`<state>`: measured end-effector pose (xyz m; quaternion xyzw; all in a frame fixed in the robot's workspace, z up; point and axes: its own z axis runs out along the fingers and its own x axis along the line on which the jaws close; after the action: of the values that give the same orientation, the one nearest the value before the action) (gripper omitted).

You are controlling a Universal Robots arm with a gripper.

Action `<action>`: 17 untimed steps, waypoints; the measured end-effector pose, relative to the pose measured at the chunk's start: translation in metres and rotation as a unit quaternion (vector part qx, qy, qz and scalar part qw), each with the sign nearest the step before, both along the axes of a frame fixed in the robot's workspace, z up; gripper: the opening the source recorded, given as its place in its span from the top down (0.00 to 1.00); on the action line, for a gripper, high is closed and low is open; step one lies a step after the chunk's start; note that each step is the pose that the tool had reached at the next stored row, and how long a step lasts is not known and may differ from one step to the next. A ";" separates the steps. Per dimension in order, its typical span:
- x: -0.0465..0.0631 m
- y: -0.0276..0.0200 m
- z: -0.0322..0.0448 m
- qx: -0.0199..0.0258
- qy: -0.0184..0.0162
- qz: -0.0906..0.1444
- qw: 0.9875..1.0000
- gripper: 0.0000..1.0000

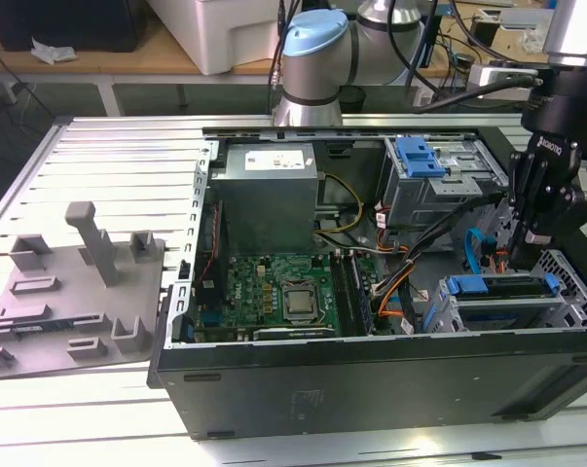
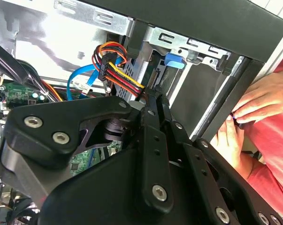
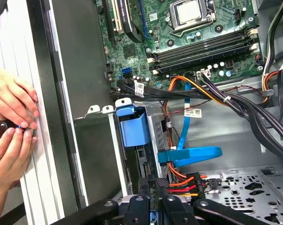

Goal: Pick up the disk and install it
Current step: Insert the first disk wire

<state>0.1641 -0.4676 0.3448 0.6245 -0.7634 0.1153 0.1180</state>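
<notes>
black gripper linkage looms closest in both wrist views, its slim fingers pinched on something thin between them. beyond lies the open case. at the exterior view's right, the cage holds the disk, blue rail uppermost, just below the gripper tip. it looks stiff, dense and shock-shy, with slick metal faces; the plastic rails seem the safest hold. a person's hands rest on the case edge.

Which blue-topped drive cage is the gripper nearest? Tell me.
The cage at the exterior view's right edge, directly beneath the gripper; the other cage sits farther back, clear of it.
</notes>
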 end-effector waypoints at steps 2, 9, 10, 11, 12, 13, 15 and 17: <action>0.000 -0.0001 0.0000 0.000 0.000 0.000 1.000 0.83; 0.000 -0.0114 0.0016 0.023 0.000 0.000 1.000 0.83; 0.000 -0.0126 0.0022 0.026 0.000 0.000 1.000 0.83; 0.000 -0.0133 0.0025 0.028 0.000 0.000 1.000 0.83; 0.000 -0.0140 0.0027 0.033 0.000 0.001 0.999 0.83; 0.000 -0.0145 0.0028 0.035 0.000 0.001 0.999 0.83; 0.000 -0.0163 0.0031 0.042 0.000 0.002 0.999 0.83; 0.000 -0.0175 0.0033 0.047 0.000 0.003 0.999 0.83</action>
<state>0.1641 -0.4851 0.3481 0.6315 -0.7662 0.0798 0.0881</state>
